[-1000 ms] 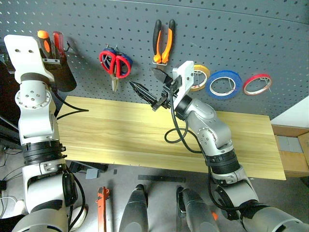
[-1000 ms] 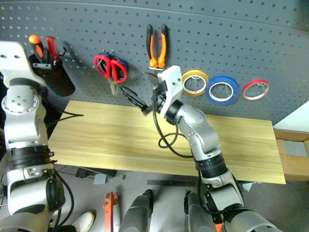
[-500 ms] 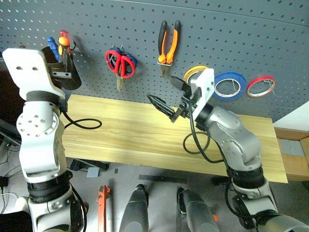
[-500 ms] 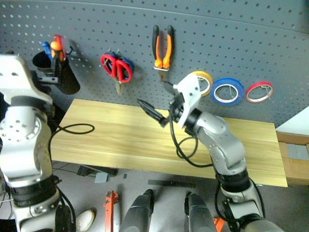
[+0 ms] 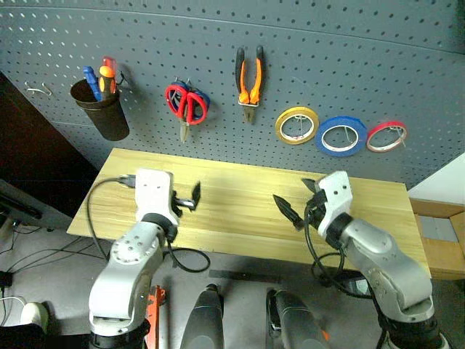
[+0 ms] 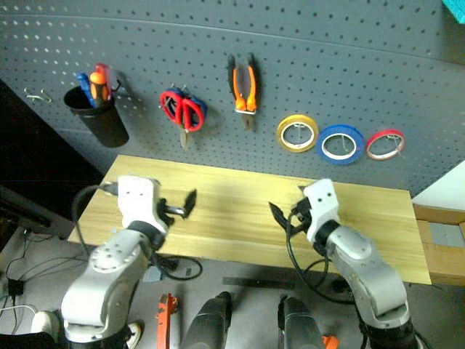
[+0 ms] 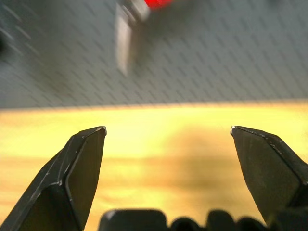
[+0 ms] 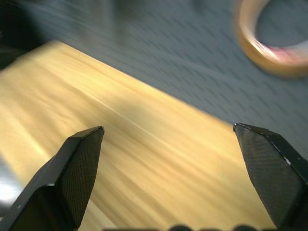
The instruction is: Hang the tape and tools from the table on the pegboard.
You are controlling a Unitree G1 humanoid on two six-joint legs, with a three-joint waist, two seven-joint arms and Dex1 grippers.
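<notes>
Overhead, the dark grey pegboard [image 5: 407, 51] is filling the whole back of the scene, rising directly behind the far edge of the table [image 5: 232, 211], a long top of light yellowish wood that is lying bare between the two arms. Along the board, from its left end to its right, a black cup [image 5: 102, 116] is hanging with a blue-handled tool and the orange-handled screwdriver [image 5: 107, 76] standing in it; the red scissors [image 5: 186, 105] are hanging in front of a blue-handled pair; the pliers [image 5: 249, 76] with orange-and-black handles are hanging nose down; and three rolls are sitting side by side on hooks, the yellow roll [image 5: 296, 125], the blue tape [image 5: 341, 136] and the red roll [image 5: 386, 136]. A bare metal hook [image 5: 38, 90] is jutting from the board's far left end.

Over the table's near edge, the left gripper [image 5: 190, 198] is hovering near the left end with its fingers spread wide and grasping nothing, a black cable looping off the front edge beside it. The right gripper [image 5: 299, 200] is hovering near the right end, its fingers likewise released and empty, both pointing toward the board with nothing between them and the hung tools.

Below the table, grey floor is showing with loose cables at the left, an orange tool [image 5: 154, 309] lying near the front, and a wooden crate [image 5: 443, 243] sitting past the right end. No readable writing is showing anywhere.
</notes>
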